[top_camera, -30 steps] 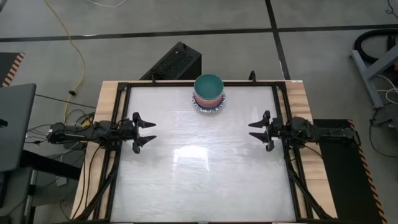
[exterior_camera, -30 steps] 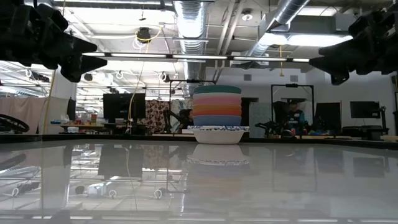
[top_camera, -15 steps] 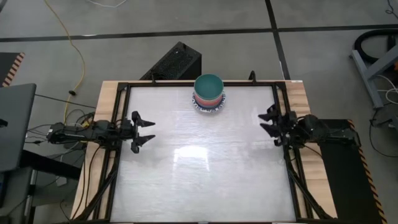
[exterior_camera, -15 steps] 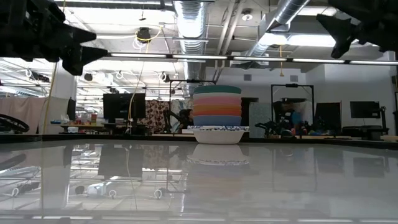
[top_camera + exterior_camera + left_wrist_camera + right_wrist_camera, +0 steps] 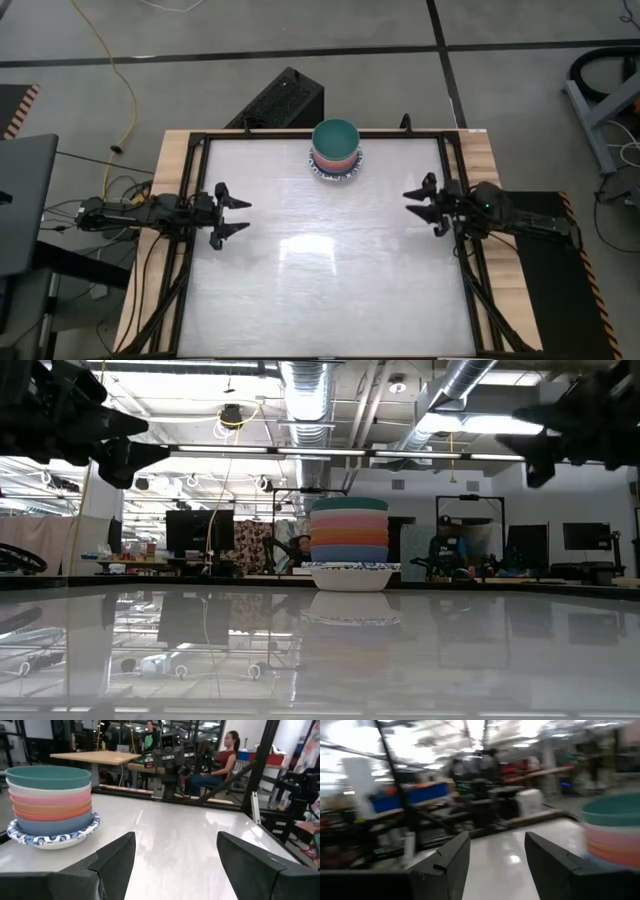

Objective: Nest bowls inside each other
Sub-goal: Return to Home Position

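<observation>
We have one stack of bowls (image 5: 335, 150) at the middle of the table's (image 5: 320, 290) far edge. The teal bowl (image 5: 48, 776) is on top, with cream, pink, orange and blue bands below it. The white bowl with a blue patterned rim (image 5: 55, 836) is at the base, sitting flat on the table. In the low view the stack (image 5: 349, 545) stands upright and level.

We see the left gripper (image 5: 238, 214) at the left side of the table, fingers spread wide, holding nothing and touching nothing. Its wrist view shows bare tabletop between the two fingers (image 5: 116, 859), with the stack off to one side and well apart.

The right gripper (image 5: 412, 203) is at the right side, also spread and empty, well apart from the bowls. The stack edge (image 5: 615, 830) shows beyond its fingers (image 5: 451, 861).

A seated person (image 5: 220, 762) is in the room behind the table.
</observation>
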